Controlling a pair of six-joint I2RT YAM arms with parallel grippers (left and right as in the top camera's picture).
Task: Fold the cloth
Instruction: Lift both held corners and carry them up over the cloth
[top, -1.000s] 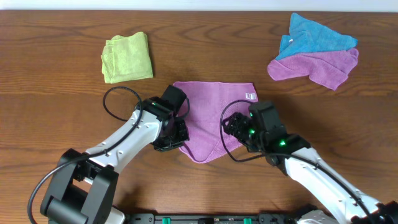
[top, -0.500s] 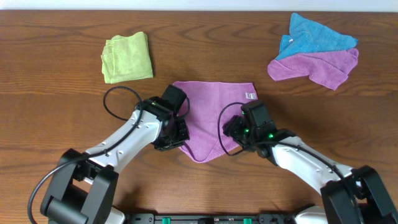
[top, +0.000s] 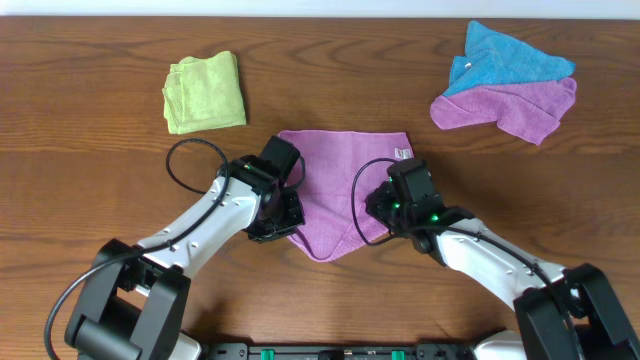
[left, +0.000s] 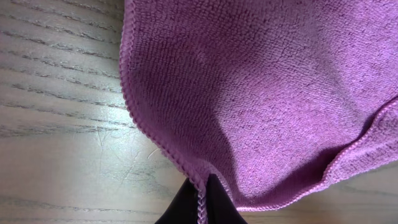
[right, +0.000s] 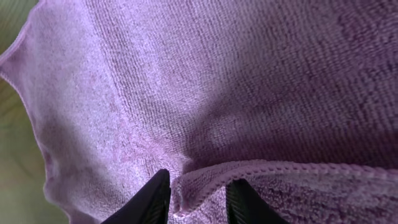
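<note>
A purple cloth (top: 345, 175) lies on the wooden table at the centre, its near part gathered to a point. It fills the left wrist view (left: 261, 93) and the right wrist view (right: 217, 74). My left gripper (top: 283, 222) is at the cloth's near left edge, and its fingers (left: 202, 205) are shut on the stitched hem. My right gripper (top: 380, 215) is at the cloth's near right edge. Its fingers (right: 198, 199) are apart, with a raised fold of the hem between them.
A folded green cloth (top: 205, 92) lies at the back left. A crumpled blue cloth (top: 505, 57) lies on another purple cloth (top: 510, 108) at the back right. The table's front edge is close behind both arms.
My right gripper has moved down onto the cloth's right edge. The left arm and the cloth have stayed still.
</note>
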